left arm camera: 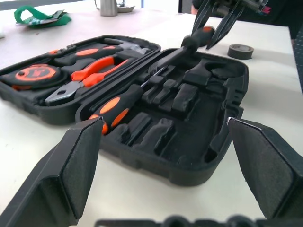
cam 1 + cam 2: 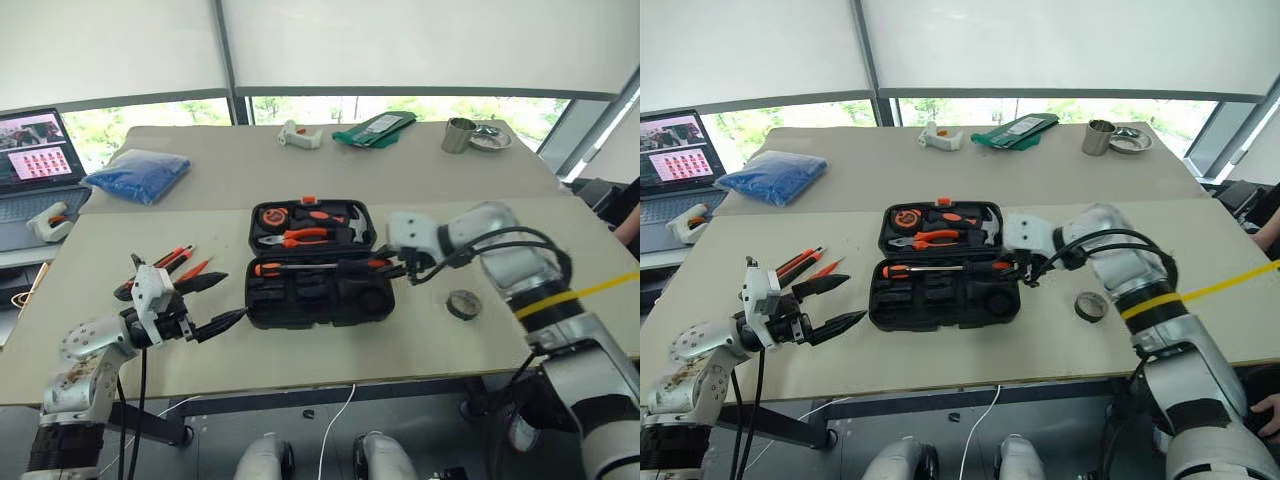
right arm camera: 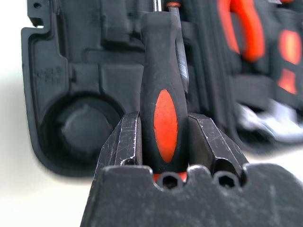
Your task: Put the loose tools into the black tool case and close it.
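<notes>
One black tool case [image 2: 305,290] lies open on the tan table [image 2: 300,180]. It has rounded corners and two halves: the far half holds orange-handled pliers [image 2: 300,237] and a tape measure [image 2: 270,216], the near half has moulded slots. Two black-and-orange screwdrivers are at the case. One [image 1: 124,103] lies in a slot along the hinge. The other [image 3: 163,113] is clenched between the right gripper's [image 2: 397,268] two black fingers, its shaft pointing away from them over the near half. One grey tape roll [image 2: 463,304] lies just beside that gripper, outside the case. The left gripper [image 2: 215,300] hangs with fingers spread wide and nothing between them, the case directly ahead of its fingertips. Several slim orange tools [image 2: 165,265] lie just behind those fingers; their count is unclear.
</notes>
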`<state>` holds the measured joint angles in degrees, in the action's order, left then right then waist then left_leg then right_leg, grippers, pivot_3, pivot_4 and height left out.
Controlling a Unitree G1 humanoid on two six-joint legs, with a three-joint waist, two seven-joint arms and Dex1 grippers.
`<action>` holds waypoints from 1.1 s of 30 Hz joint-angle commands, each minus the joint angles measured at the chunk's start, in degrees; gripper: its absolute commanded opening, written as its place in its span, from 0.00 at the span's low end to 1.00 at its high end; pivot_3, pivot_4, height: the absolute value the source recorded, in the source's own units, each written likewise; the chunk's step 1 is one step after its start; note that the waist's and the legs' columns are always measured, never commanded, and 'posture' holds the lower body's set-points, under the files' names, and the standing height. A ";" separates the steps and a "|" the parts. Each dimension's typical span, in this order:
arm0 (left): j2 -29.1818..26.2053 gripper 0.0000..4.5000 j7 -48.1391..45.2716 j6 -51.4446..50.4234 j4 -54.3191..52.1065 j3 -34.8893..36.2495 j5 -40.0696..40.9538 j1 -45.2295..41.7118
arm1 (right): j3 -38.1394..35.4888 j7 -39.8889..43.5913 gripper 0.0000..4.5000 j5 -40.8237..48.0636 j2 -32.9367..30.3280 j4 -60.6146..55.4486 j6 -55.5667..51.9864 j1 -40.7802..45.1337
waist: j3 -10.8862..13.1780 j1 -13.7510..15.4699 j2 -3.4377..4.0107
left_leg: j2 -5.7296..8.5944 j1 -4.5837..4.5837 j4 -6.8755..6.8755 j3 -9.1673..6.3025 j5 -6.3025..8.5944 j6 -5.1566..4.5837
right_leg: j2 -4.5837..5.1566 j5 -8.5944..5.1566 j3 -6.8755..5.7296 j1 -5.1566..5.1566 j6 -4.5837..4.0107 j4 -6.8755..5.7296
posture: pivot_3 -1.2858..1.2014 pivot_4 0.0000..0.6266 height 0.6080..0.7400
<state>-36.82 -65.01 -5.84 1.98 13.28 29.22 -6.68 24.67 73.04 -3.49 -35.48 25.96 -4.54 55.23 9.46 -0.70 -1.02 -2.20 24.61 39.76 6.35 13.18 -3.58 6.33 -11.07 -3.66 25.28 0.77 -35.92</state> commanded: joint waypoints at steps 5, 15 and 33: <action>-0.18 1.00 1.99 0.85 -4.07 1.28 0.34 2.03 | 0.51 -0.84 0.22 -4.81 3.76 7.50 3.32 5.18 | 0.00 -0.14 0.01 | 0.02 0.04 -0.02 0.00 0.01 0.00 | 0.03 0.00 -0.04 0.03 -0.01 0.01 | 0.52 0.24 1.00; 1.02 1.00 2.72 1.29 -4.84 -0.32 0.54 0.14 | 1.90 -0.66 0.22 -10.16 5.10 13.88 5.40 7.14 | 0.01 -0.08 0.01 | 0.02 0.03 -0.03 0.01 -0.04 0.07 | 0.02 -0.01 -0.06 0.06 -0.05 -0.08 | 0.52 0.24 1.00; 2.09 1.00 0.32 1.10 -4.23 -3.23 0.15 -4.54 | -10.18 1.25 0.41 3.34 8.33 10.09 8.08 2.73 | 0.00 -0.15 0.01 | -0.04 -0.09 -0.05 -0.02 -0.07 0.13 | -0.06 0.00 -0.09 -0.07 -0.06 -0.09 | 0.52 0.24 1.00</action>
<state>-34.08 -65.16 -5.06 -1.81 10.14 30.16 -10.44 15.18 76.60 -0.82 -27.99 37.08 3.81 59.20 9.47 -0.85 -1.01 -2.26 24.49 39.71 6.34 13.10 -3.44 6.25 -11.07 -3.74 25.19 0.70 -36.01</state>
